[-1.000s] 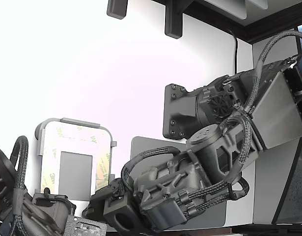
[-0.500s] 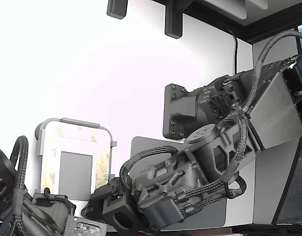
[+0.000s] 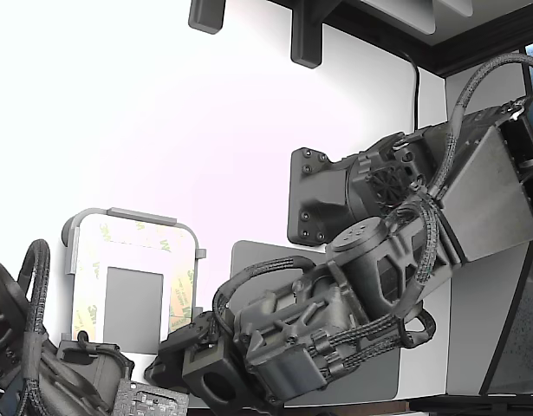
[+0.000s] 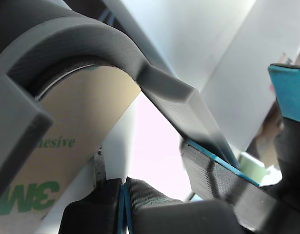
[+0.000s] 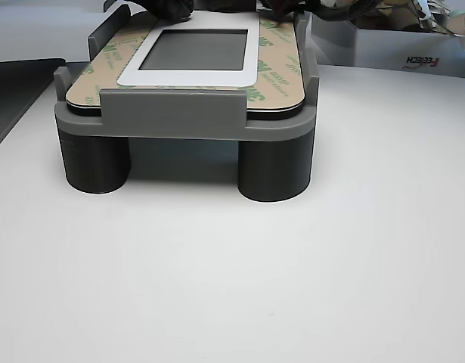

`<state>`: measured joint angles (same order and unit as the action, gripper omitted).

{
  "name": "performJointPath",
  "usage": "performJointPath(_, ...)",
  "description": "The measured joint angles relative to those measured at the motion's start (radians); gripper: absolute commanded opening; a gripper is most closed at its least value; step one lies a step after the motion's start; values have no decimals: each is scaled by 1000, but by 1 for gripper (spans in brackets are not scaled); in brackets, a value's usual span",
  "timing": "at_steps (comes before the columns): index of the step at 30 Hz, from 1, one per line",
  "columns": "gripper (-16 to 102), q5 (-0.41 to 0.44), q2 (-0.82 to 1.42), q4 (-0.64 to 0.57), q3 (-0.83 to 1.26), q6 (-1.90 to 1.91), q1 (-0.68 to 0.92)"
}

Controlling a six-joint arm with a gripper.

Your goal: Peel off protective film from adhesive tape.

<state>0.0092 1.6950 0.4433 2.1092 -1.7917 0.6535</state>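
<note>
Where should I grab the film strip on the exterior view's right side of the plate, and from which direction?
Judging by the frames, take the film strip at its near-end corner by the gripper. It lies flat inside the holder frame, so pinch a lifted corner edge and peel along the strip.

Exterior light: the white table point(image 3: 162, 104) is blown out to near pure white, with a faint pink tint.
Exterior contrast: the dark grey robot arm point(image 3: 335, 295) keeps clear surface detail.
Wrist focus: very close; the curved grey plastic holder frame point(image 4: 91, 44) is soft, the far background blurred and overexposed.
Other view: even, diffuse light; a soft shadow lies under the holder frame point(image 5: 183, 162); sharp focus.
</note>
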Motion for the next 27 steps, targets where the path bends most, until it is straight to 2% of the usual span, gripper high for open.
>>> performJointPath(27,-11,0,8,43,-15,11,3)
